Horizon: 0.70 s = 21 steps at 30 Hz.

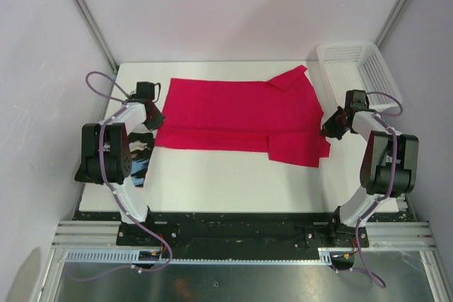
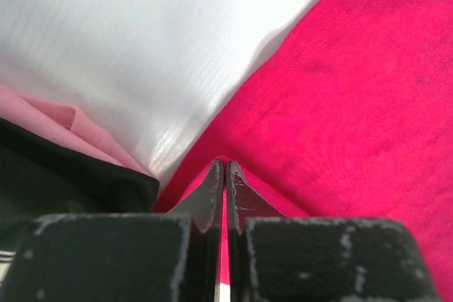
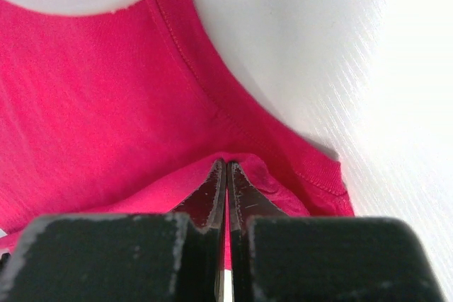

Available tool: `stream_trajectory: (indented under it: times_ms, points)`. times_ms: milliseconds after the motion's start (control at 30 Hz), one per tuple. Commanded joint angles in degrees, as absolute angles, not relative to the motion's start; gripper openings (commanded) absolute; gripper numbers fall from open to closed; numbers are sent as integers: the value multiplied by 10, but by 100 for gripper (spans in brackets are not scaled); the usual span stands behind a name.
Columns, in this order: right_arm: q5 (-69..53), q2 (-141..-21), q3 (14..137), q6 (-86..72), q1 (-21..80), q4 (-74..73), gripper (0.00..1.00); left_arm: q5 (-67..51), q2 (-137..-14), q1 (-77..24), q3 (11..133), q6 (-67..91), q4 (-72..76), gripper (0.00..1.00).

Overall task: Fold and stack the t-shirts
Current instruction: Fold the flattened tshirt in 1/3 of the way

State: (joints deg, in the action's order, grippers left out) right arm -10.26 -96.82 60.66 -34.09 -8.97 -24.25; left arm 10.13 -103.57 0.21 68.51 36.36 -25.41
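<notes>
The crimson-pink t-shirt [image 1: 237, 112] lies spread across the white table, partly folded, sleeves at the right. My left gripper [image 1: 157, 122] is shut on its left edge; in the left wrist view [image 2: 225, 167] the jaws pinch a fold of the shirt [image 2: 340, 104]. My right gripper [image 1: 328, 129] is shut on the shirt's right edge; in the right wrist view [image 3: 226, 167] the jaws pinch a raised fold of the shirt [image 3: 92, 104]. The black printed t-shirt [image 1: 139, 155] lies bunched at the table's left edge, mostly hidden under my left arm; it also shows in the left wrist view [image 2: 64, 189].
A white mesh basket [image 1: 359, 70] stands at the back right corner of the table [image 1: 233, 182]. Grey walls with metal posts close in the back and sides. The black rail with the arm bases runs along the near edge.
</notes>
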Motion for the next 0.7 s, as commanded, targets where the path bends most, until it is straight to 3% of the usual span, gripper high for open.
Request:
stream_trajectory:
  times_ms: [0, 233, 267, 400, 467, 567, 667]
  points:
    - [-104, -978, 625, -346, -94, -216, 0, 107, -1049, 19, 715, 347, -241, 0]
    - [-110, -992, 630, -342, -94, -210, 2, 95, -1060, 23, 719, 343, -235, 1]
    - [-110, -991, 632, -340, -94, -212, 7, 87, -1060, 25, 719, 341, -232, 6]
    - [-106, -971, 636, -329, -90, -224, 38, 54, -1037, 30, 714, 328, -214, 56]
    - [-97, -949, 638, -323, -85, -235, 50, 41, -1015, 31, 706, 326, -205, 71]
    - [-78, -914, 638, -317, -73, -265, 55, 36, -975, 31, 676, 334, -200, 76]
    - [-51, -883, 633, -312, -51, -300, 53, 23, -941, 29, 639, 351, -193, 72]
